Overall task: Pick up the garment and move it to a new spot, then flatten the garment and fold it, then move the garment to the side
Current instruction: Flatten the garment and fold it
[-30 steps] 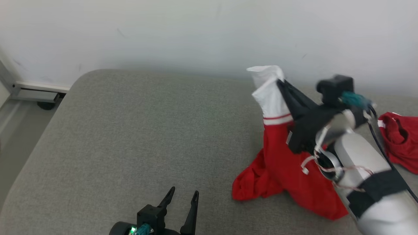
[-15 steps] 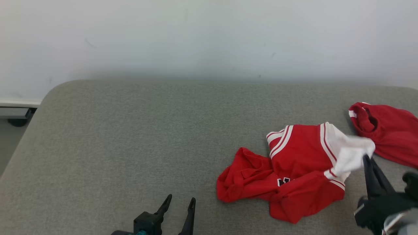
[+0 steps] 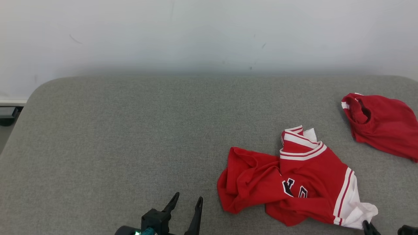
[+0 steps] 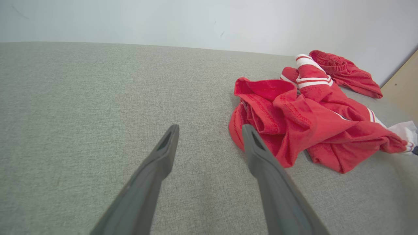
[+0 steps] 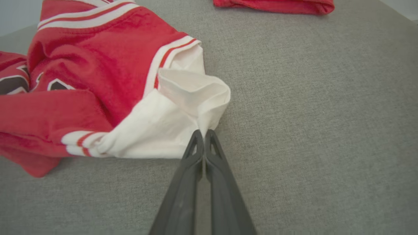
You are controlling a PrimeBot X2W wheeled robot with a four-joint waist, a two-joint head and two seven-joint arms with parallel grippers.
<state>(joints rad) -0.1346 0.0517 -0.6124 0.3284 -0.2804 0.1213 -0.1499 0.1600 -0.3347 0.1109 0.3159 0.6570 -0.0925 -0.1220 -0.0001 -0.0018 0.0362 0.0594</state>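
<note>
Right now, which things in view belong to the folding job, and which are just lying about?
Job: red-and-white garment, crumpled on the grey cushion; right claw, shut on its white edge; left claw, open, apart from it.
Lying about: second red garment at the cushion's far right.

Bare grey cushion across left and centre: free passage. Crumpled red-and-white garment heaped right of centre. 2nd red garment near right edge, apart, with passable bare strip between. Far side closed off by wall.
</note>
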